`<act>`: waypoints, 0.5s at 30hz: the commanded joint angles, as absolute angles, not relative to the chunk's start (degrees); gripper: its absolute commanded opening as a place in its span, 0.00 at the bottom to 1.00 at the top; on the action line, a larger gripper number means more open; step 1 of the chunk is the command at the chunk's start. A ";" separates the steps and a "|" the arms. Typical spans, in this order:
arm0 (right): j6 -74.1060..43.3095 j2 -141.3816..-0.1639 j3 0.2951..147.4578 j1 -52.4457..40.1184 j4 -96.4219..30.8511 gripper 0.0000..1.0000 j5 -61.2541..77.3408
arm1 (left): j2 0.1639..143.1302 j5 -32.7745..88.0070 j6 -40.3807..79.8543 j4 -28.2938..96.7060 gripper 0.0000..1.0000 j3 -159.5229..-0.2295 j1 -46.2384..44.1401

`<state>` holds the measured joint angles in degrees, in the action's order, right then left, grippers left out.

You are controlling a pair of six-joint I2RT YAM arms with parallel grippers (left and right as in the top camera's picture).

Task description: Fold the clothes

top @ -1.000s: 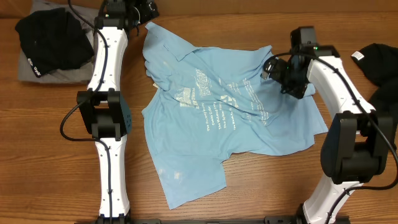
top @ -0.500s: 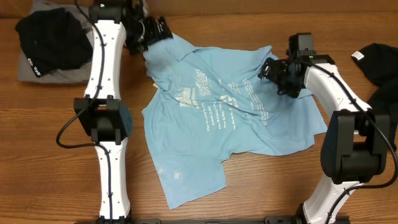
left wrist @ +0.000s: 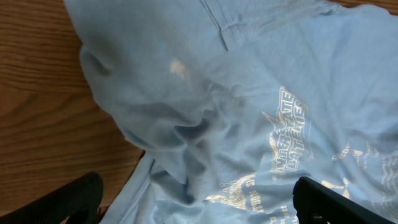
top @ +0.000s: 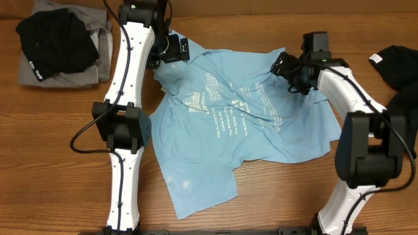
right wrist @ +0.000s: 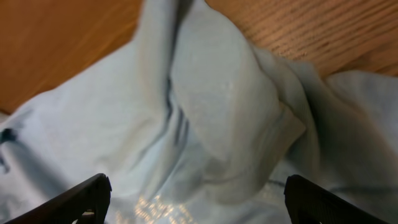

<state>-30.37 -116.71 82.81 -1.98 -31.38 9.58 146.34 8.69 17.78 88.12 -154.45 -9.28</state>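
I have my left claw (top: 171, 49) above the upper left part of the light-blue T-shirt (top: 222, 124). Its jaws stand wide apart. In the left wrist view, one finger (left wrist: 71, 200) is at the bottom left over the bare wood and the other is at the bottom right over the print. Nothing is pinched between them. Directly under this claw the cloth is bunched into soft wrinkles.

My right claw (top: 285, 65) is at the upper right edge of the same shirt. Its jaws are also wide apart, and a raised fold (right wrist: 230, 118) of blue cloth lies between the two fingers (I cannot tell if the fingers touch it). The fold is not clamped.

The shirt lies on the tabletop (top: 52, 143) between the two claws, spread out but crumpled, and its pale lettering (top: 228, 111) faces up. Its lower part reaches away from both claws, toward the arm bases.

To the left of the left claw, well apart from it, a black garment (top: 55, 42) rests on a grey garment (top: 65, 77). To the right of the right claw, at the edge of the overhead view, there is a second black garment (top: 398, 72) with a small white label (top: 378, 58).
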 commanded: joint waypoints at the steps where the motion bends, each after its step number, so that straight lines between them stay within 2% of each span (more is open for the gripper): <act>1: -31.53 -119.74 82.74 -2.17 -30.28 0.90 8.64 | 145.01 7.01 16.67 88.12 1.00 -155.37 -9.04; 7: -31.53 -120.16 82.74 -2.17 -27.51 0.79 8.60 | 145.01 6.98 16.67 88.01 1.00 -155.37 -9.04; 13: -31.53 -120.14 82.76 -2.11 -27.46 0.61 6.42 | 145.01 6.98 16.67 87.88 1.00 -155.37 -9.04; 15: -31.53 -120.16 82.76 -2.07 -27.53 0.50 4.97 | 145.01 7.01 16.67 87.79 1.00 -155.37 -9.04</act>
